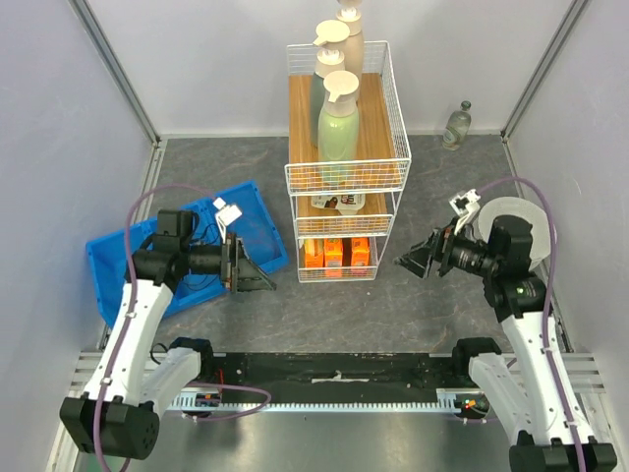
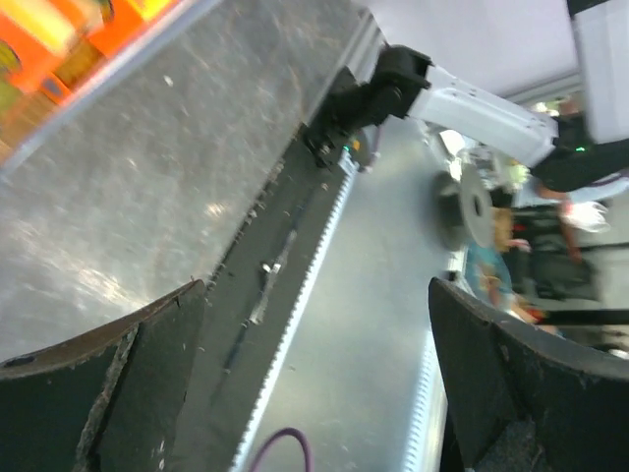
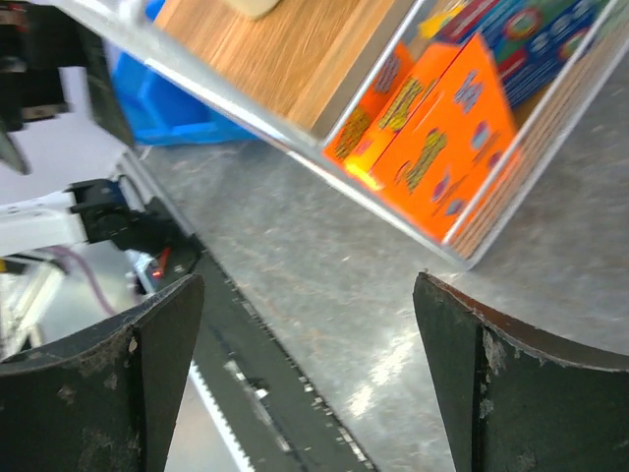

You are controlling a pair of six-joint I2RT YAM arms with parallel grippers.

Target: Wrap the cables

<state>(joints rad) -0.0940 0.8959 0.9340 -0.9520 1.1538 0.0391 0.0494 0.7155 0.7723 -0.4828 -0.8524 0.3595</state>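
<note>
The grey table point(image 1: 393, 315) carries one three-tier wire rack point(image 1: 401, 147) at its middle and one blue bin point(image 1: 113, 261) lying askew on the left. Two arms reach in from the near edge, the left arm point(image 1: 138, 315) beside the bin and the right arm point(image 1: 531, 334) over one white round roll point(image 1: 511, 211). Four pump bottles point(image 1: 338, 123) stand on the rack's top tier, three orange boxes point(image 1: 335, 254) sit in its bottom tier, and one small glass bottle point(image 1: 457, 125) stands at the back right. The cables point(image 1: 197, 279) lie as a dark tangle inside the bin; how many cables there are cannot be told. The left fingers point(image 2: 147, 383) are spread wide with nothing between them, and so are the right fingers point(image 3: 118, 393); both sets hang above the table, turned toward each other. No wrapping has begun, so the step in hand appears to be the reach toward the rack. The next move likely calls for both arms to reach in toward the orange boxes in the rack's bottom tier.
</note>
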